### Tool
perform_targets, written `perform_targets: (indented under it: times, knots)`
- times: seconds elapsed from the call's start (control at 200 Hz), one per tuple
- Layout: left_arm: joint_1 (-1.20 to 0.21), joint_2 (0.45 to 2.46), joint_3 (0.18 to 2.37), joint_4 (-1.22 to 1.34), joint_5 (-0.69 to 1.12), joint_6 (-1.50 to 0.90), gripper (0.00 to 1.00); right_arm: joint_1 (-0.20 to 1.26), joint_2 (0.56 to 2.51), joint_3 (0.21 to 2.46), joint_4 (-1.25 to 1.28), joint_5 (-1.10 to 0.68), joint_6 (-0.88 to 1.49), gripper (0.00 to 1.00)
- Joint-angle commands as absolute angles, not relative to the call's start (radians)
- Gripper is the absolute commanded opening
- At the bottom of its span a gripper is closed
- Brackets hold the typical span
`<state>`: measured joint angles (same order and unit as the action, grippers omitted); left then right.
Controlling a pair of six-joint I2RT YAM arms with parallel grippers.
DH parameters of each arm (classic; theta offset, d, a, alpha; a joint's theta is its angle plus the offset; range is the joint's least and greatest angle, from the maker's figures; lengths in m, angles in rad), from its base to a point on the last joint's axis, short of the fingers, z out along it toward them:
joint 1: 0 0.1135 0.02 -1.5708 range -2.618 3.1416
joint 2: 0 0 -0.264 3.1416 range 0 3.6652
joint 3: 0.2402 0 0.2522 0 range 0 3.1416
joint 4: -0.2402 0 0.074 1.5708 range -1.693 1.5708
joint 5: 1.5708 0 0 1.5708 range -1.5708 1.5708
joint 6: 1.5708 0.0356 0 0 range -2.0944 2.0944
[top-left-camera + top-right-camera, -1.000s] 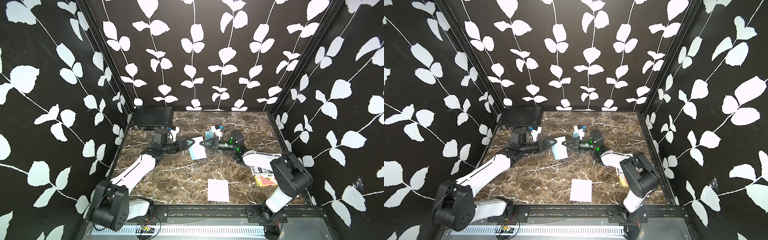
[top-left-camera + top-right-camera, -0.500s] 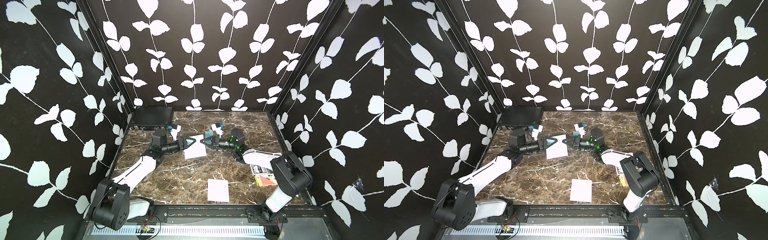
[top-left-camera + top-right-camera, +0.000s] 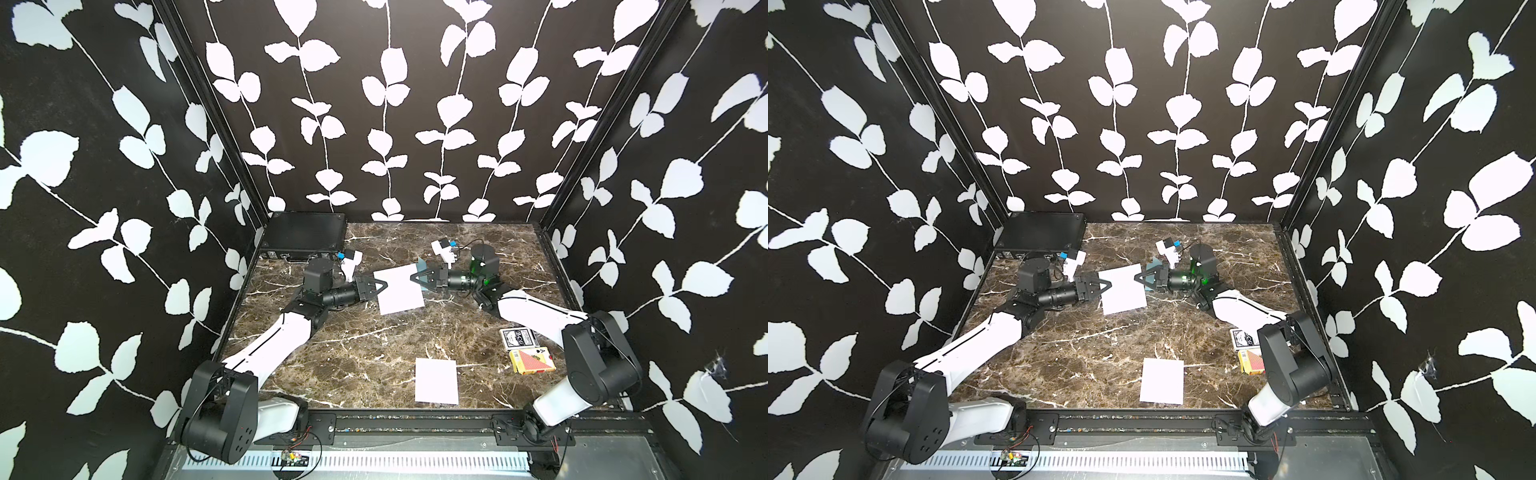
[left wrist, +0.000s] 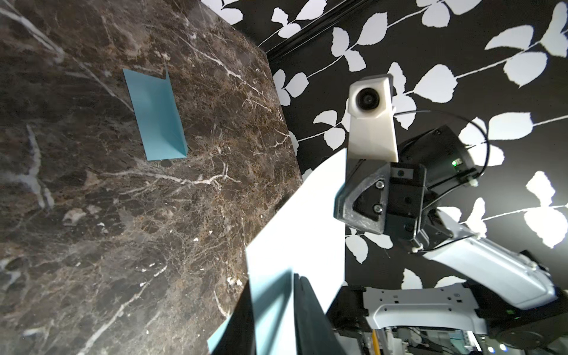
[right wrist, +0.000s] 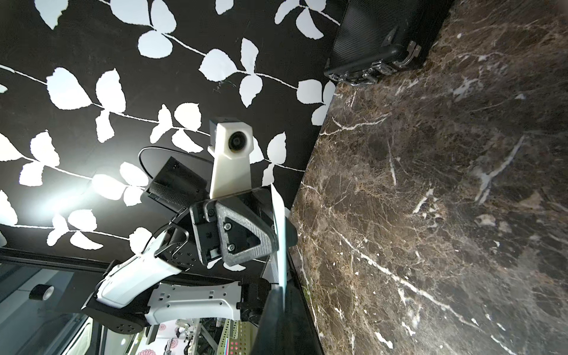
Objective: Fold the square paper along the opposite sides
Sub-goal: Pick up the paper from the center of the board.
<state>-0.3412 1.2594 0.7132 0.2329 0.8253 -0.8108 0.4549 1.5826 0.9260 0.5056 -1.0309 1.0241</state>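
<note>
Presently we find the paper [image 3: 400, 293] held above the table [image 3: 374, 340]. The left gripper [image 3: 384, 286] is clamped on one side, the right gripper [image 3: 412, 277] on the other.

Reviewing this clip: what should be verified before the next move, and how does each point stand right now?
1. The right claw is shut on one edge of the square paper: ok.
2. The left claw is shut on the opposite edge: ok.
3. Paper's lower edge off the table: cannot tell.
4. Folded blue sheet lies apart from the held paper: ok.
5. Fold made: not ok, the paper is spread open.
</note>
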Motion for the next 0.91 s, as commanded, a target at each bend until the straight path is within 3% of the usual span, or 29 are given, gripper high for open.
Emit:
perform_targets:
  times: [0.0, 0.16, 0.255, 0.435, 0.525, 0.9]
  knots:
    - [-0.339, 1.259, 0.731, 0.225, 0.834, -0.789, 0.09, 0.448, 1.568, 0.964, 0.500, -1.057, 0.995, 0.00]
    - [-0.339, 1.266, 0.742, 0.204, 0.828, -0.781, 0.00, 0.448, 1.571, 0.971, 0.478, -1.062, 0.980, 0.00]
    - [-0.339, 1.268, 0.754, 0.183, 0.821, -0.770, 0.00, 0.446, 1.571, 0.976, 0.450, -1.061, 0.957, 0.00]
    - [-0.339, 1.245, 0.784, 0.116, 0.811, -0.745, 0.00, 0.446, 1.585, 1.010, 0.231, -0.974, 0.760, 0.22]
    - [-0.337, 1.225, 0.808, 0.063, 0.814, -0.714, 0.00, 0.453, 1.651, 1.036, 0.258, -0.930, 0.744, 0.30]
    - [-0.331, 1.204, 0.868, 0.180, 0.880, -0.790, 0.00, 0.481, 1.908, 1.208, 0.322, -0.982, 0.776, 0.35]
